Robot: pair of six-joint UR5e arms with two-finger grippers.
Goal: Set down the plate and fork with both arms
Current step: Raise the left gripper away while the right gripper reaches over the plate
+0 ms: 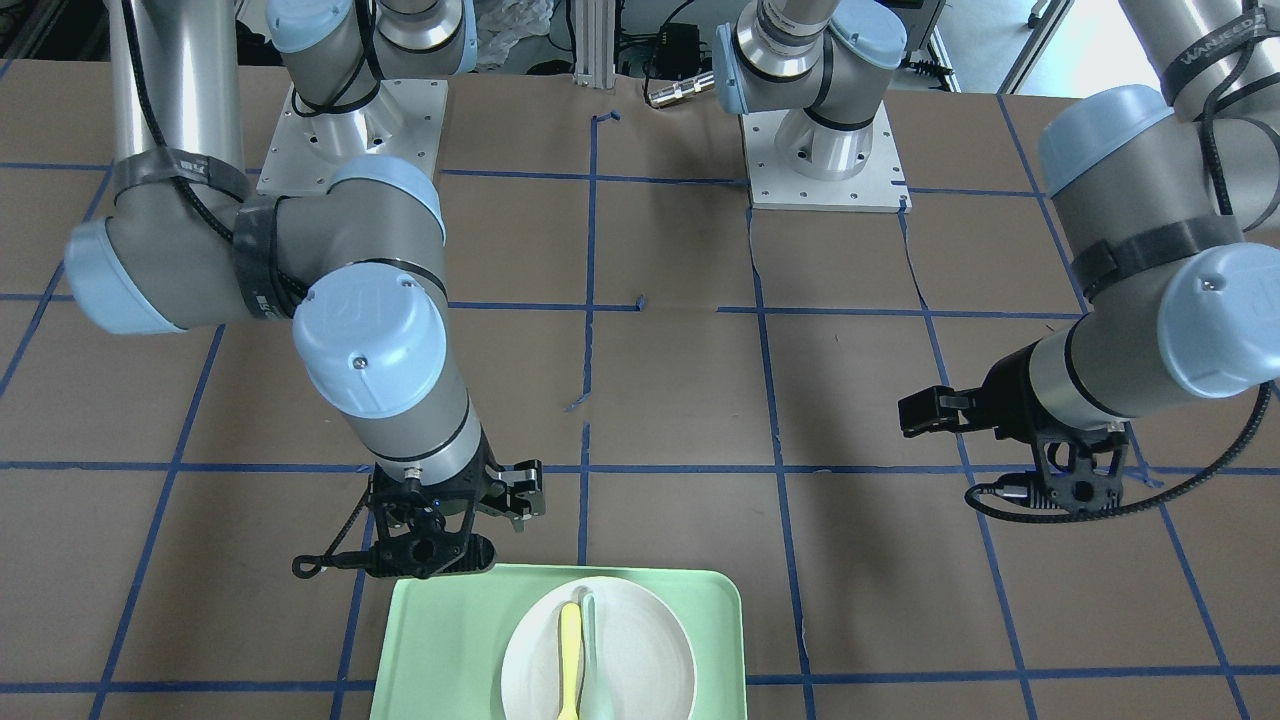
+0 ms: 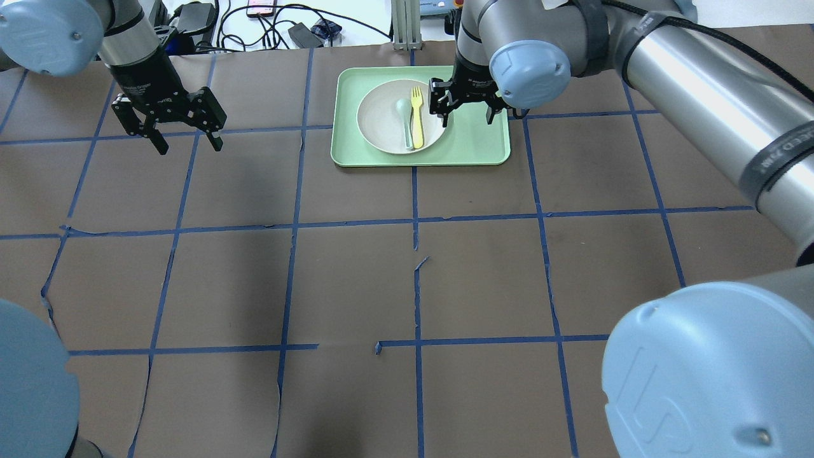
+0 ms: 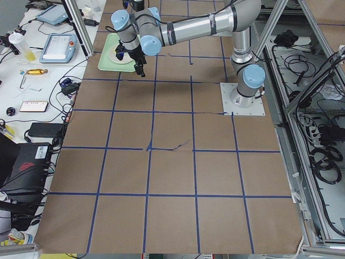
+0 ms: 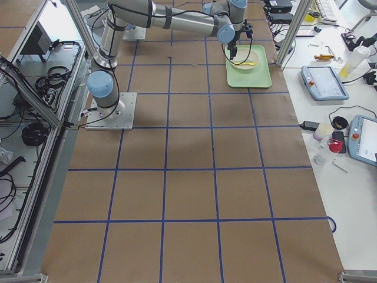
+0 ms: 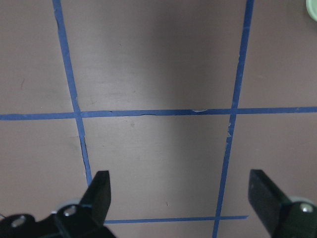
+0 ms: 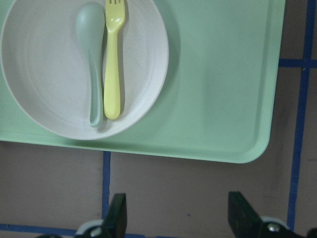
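The off-white plate lies on the left part of a light-green tray at the table's far middle. The yellow fork lies on the plate beside a pale grey-green spoon. My right gripper hovers open and empty over the tray, just right of the plate. Its wrist view shows the plate, the fork and the tray ahead of the spread fingers. My left gripper is open and empty over bare table far left of the tray.
The table is brown paper with a blue tape grid. The left wrist view shows only tape lines and a tray corner. Cables and devices lie beyond the far edge. Both arm bases stand on white plates.
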